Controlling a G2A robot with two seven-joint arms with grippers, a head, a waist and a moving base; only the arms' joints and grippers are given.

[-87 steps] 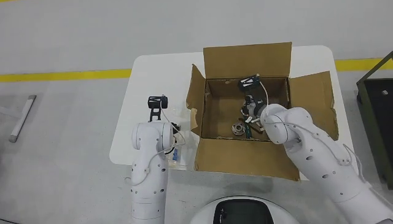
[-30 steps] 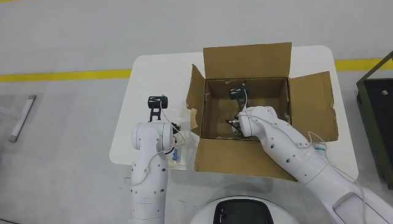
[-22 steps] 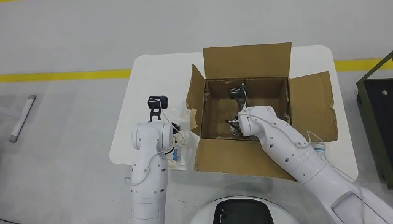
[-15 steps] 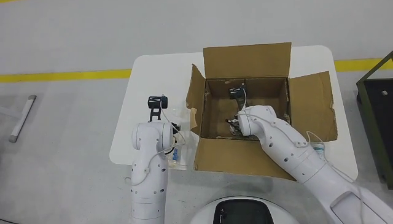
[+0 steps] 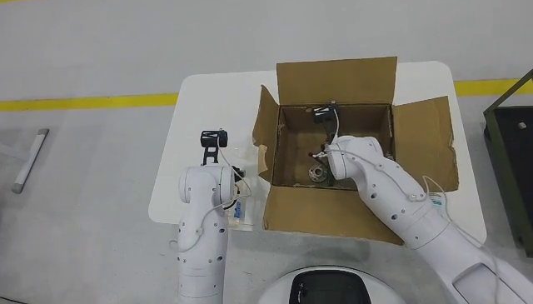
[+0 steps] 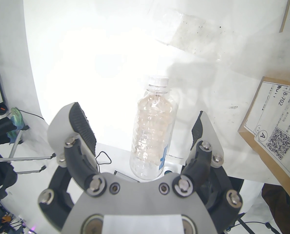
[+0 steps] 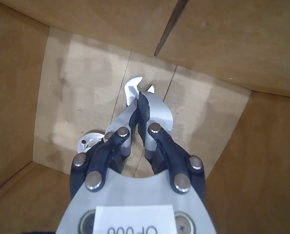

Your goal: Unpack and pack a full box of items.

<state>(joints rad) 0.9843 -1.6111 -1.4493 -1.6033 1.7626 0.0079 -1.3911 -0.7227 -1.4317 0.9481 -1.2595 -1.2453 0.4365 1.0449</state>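
top view, lower left of centre: left gripper [image 6: 137, 113] spread wide over a clear bottle [image 6: 152, 135] at the lower edge of the table [image 5: 208, 112]; mid-frame, right gripper [image 7: 138, 101] shut empty just over a hooked metal tool [image 7: 131, 87] inside the box [image 5: 333, 79], walls close around, flange [image 5: 316, 171] just beside.

An open cardboard box [image 5: 425, 142] sits on the right side of the white table [image 5: 212, 96]. The right arm [image 5: 375, 179] reaches into it, beside a round metal part [image 5: 316, 171] on the floor. The left arm [image 5: 204, 196] is left of the box.
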